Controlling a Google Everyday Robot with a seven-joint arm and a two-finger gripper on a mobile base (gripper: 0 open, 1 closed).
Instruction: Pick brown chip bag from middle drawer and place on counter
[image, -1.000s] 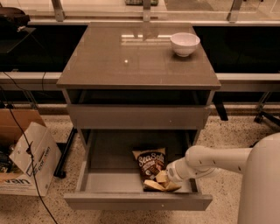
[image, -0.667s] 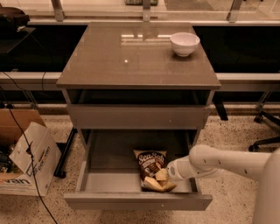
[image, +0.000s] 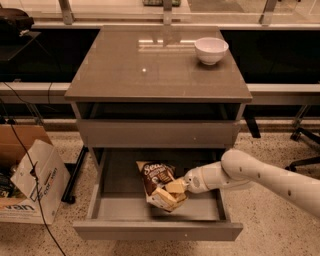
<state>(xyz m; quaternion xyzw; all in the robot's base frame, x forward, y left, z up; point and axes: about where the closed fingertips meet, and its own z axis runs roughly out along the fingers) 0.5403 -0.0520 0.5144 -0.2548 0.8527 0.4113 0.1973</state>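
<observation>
Nearest to me the open drawer (image: 156, 230) stands pulled right out at the bottom of the grey cabinet, its plain flat front facing the speckled floor (image: 280, 222). Inside it, towards the right of the middle, is the chip bag (image: 157, 176). It is dark brown and crinkly, with white script across its upper part and pale yellow at its lower end. It hangs tilted, top corner leaning back and to the left, with the lower end bunched up.

The claw (image: 176, 189) is above the drawer's floor, clamped on that bunched yellow end. The white arm (image: 260, 177) behind it reaches in from the right, over the drawer's right wall.

To the left on the floor stands a cardboard box (image: 32, 182) with a white printed flap, and a black cable (image: 29, 161) trails across it.

Above the open drawer is a closed drawer front (image: 157, 133), with a dark gap over it.

Further back the glossy tabletop (image: 145, 70) caps the cabinet, wider than the drawers. A white bowl (image: 211, 50) sits near its far right corner, well apart from the bag.
</observation>
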